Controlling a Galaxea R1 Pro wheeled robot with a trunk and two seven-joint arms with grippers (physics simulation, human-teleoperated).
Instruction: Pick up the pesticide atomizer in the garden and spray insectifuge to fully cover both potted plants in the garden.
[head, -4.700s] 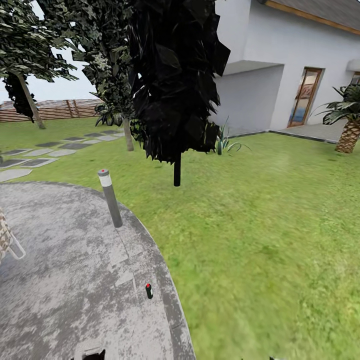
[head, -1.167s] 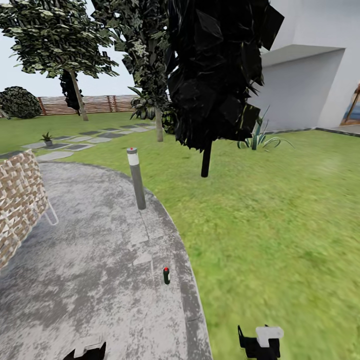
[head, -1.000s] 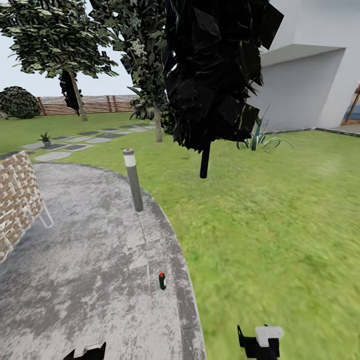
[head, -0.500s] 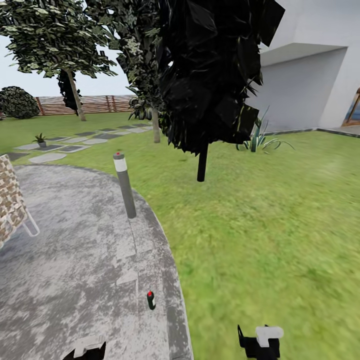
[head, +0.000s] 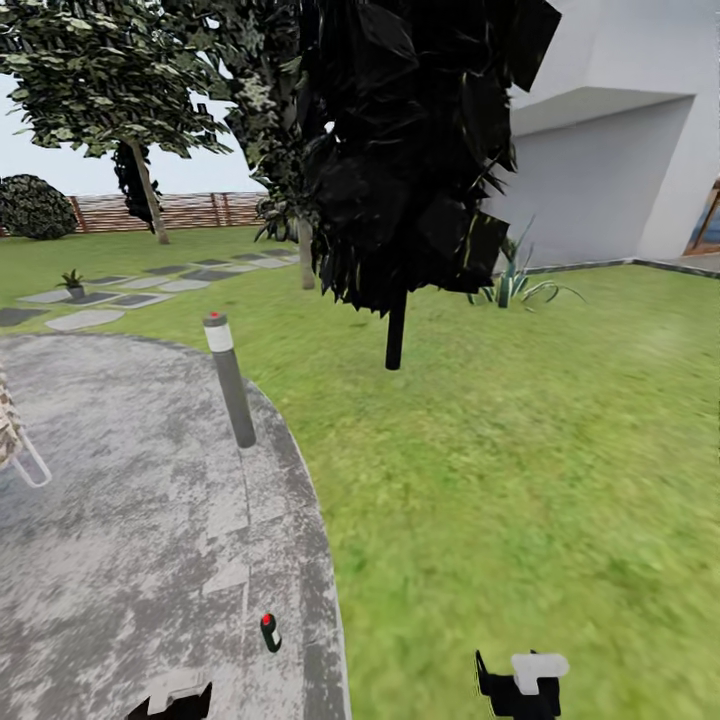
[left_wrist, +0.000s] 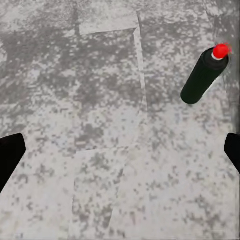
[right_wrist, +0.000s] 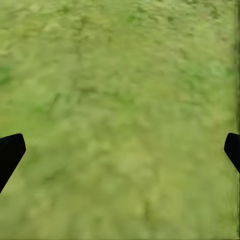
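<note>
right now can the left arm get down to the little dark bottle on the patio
Probably yes: the bottle stands alone on bare patio, just off to one side of the open left end effector, with nothing between them.

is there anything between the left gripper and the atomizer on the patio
Nothing visible. In the left wrist view the pesticide atomizer stands on bare grey patio stone, off to one side of the open jaws of the left gripper. The bollard lamp stands well beyond it.
</note>
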